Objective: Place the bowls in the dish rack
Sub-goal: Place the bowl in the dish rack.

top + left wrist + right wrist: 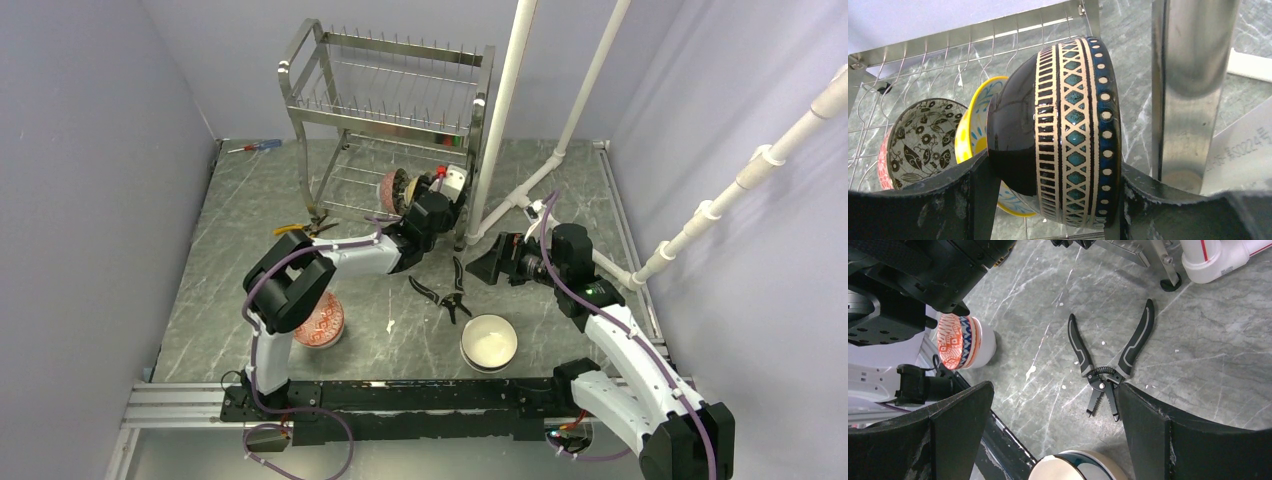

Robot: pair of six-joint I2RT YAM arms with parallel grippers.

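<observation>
Blue-banded ceramic bowl (1073,135) clamped on edge by left gripper (1055,195), to suit prongs of steel wire dish rack (385,110) at 12 o'clock; right gripper (1053,395) spread wide, empty.

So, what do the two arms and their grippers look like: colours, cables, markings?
The left arm and the right arm both have white links and black joint housings, with thin purple cables running along them. The gripper fingers are broad, black, curved plates, scuffed pale at the edges. No lettering is visible.
</observation>
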